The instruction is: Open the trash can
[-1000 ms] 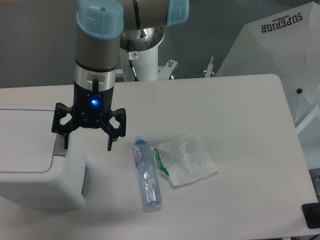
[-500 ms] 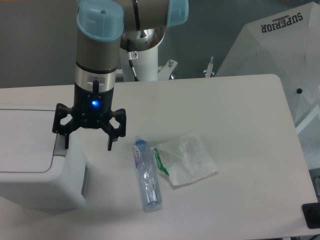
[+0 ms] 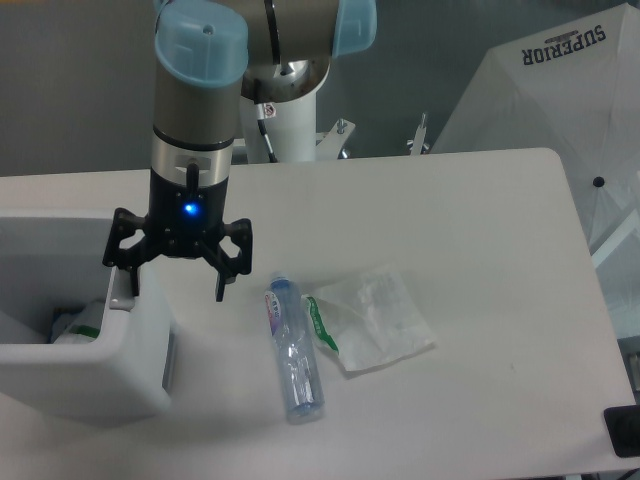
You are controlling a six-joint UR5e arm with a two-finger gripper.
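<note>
The trash can point(image 3: 85, 375) sits at the left edge of the white bench point(image 3: 480, 250), its lid no longer flat across the top as it was a moment ago: the inside now shows, with some white and green rubbish in it. The gripper point(image 3: 175, 290) hangs over the can's right rim with its fingers spread wide, one finger at the grey push-tab point(image 3: 121, 297), the other off the can's right side, holding nothing. Right of the can a clear bottle point(image 3: 291, 350) with a blue cap lies on the bench, just beside a clear wrapper point(image 3: 375, 318) with a green strip. Behind the bench stand a grey wall point(image 3: 70, 90) and a white umbrella point(image 3: 560, 90) printed "SUPERIOR".
</note>
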